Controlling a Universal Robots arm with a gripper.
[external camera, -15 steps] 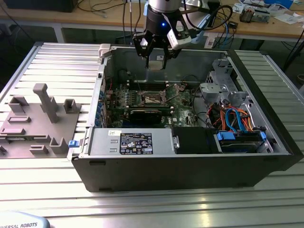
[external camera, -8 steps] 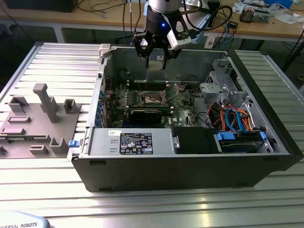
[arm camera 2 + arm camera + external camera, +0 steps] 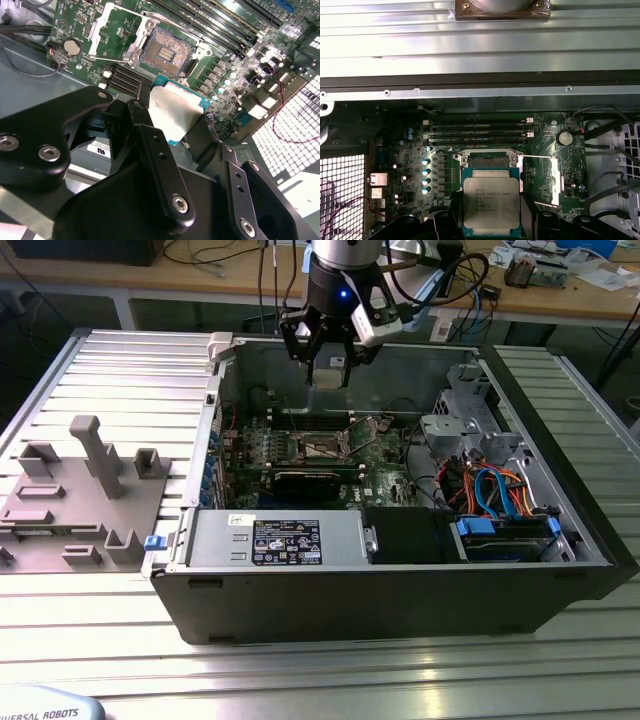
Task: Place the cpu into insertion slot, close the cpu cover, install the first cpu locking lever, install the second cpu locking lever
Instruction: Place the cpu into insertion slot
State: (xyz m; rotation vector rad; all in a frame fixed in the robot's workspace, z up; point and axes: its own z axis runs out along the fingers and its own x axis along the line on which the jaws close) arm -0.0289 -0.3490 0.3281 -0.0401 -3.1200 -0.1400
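Over the open computer case: the end effector hangs clenched on the cpu, with black fingers pressing two opposite edges. The chip is in the air, not seated.
Cpu position: above the green motherboard and near the insertion slot. In the first wrist view it overlaps the slot's near edge.
Cpu cover: swung open beside the slot, so the socket lies bare.
Risk, contacts: the socket floor looks like a fine grid of tiny contacts. A chip coming down tilted or off-square would likely bend them.
Risk, grip: the chip appears slightly angled between the fingers in the second wrist view. Smooth metal against hard fingers could let it slide or drop early.
Risk, clearance: the bulky fingers reach past the chip's edges and could catch the raised cover or the thin wire lever.
Cpu make-up: flat and square, with a dull brushed-silver lid on a teal-green carrier edge.
Slot make-up: a dark square recess within a bright stamped-steel frame.
Surroundings: long narrow black memory slots, blue-topped round capacitors, and a ribbed aluminium table.
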